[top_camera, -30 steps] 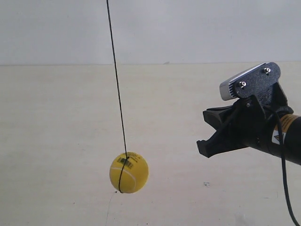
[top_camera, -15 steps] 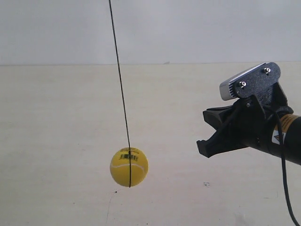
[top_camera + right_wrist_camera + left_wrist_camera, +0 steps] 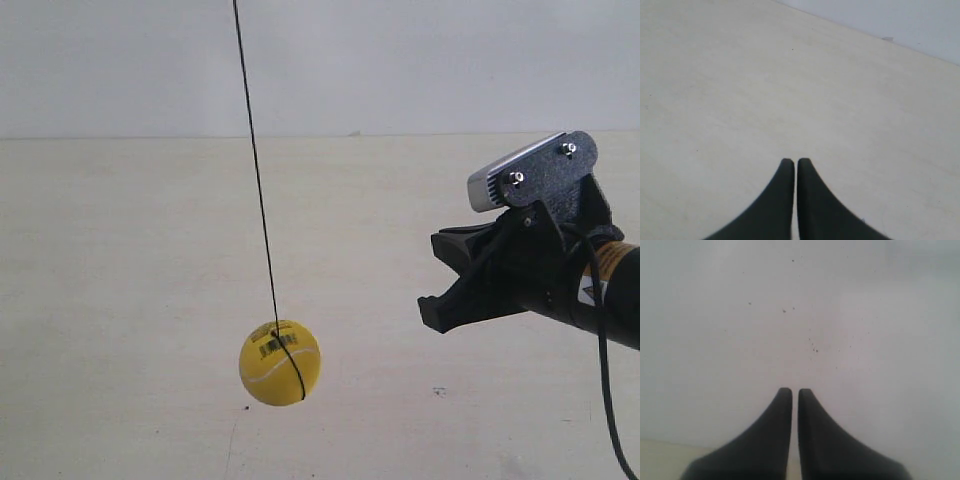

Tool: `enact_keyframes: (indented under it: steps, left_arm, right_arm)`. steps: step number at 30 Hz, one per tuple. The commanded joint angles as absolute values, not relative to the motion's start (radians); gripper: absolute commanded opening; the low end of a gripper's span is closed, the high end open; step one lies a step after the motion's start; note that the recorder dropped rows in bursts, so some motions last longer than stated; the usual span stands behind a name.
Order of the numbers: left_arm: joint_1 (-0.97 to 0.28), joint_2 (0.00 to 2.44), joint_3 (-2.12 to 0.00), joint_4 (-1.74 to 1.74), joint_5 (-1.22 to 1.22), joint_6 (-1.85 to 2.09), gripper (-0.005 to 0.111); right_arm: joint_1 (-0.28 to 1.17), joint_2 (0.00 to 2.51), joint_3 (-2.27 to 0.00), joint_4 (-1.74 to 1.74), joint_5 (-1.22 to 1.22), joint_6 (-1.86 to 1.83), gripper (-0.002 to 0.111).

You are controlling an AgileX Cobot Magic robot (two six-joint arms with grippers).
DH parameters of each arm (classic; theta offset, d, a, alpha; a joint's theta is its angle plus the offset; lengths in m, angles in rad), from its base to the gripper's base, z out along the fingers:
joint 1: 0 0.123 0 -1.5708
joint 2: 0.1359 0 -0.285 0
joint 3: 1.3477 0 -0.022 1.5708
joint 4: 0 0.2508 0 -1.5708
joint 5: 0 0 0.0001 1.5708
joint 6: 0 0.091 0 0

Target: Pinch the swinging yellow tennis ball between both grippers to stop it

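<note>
Left end effector (image 3: 795,391), right end effector (image 3: 795,161) closed, empty; yellow tennis ball (image 3: 280,362) hanging free.

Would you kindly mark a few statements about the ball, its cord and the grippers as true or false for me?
1. The ball hangs from a thin black cord. True.
2. A gripper is touching the ball. False: the gripper at the exterior view's right is well apart from it.
3. The left gripper is wide open. False: its fingers are almost together.
4. The right gripper holds nothing. True.
</note>
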State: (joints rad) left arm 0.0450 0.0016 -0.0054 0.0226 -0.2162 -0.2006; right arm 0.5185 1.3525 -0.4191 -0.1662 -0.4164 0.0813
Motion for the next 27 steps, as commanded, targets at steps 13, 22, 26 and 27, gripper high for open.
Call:
enact_keyframes:
  steps: [13, 22, 26, 27]
  left_arm:
    - [0.048, 0.0, 0.0, 0.023, 0.139, -0.209, 0.005]
    - [0.048, 0.0, 0.0, 0.023, 0.307, -0.209, 0.005]
    - [0.048, 0.0, 0.0, 0.023, 0.307, -0.209, 0.005]
    - [0.048, 0.0, 0.0, 0.023, 0.307, -0.209, 0.005]
  right_arm:
    - [0.519, 1.344, -0.421, -0.164, -0.425, 0.081, 0.0]
    - [0.519, 1.344, -0.421, -0.164, -0.423, 0.081, 0.0]
    - [0.519, 1.344, -0.421, -0.164, -0.423, 0.081, 0.0]
    - [0.519, 1.344, -0.421, -0.164, -0.423, 0.081, 0.0]
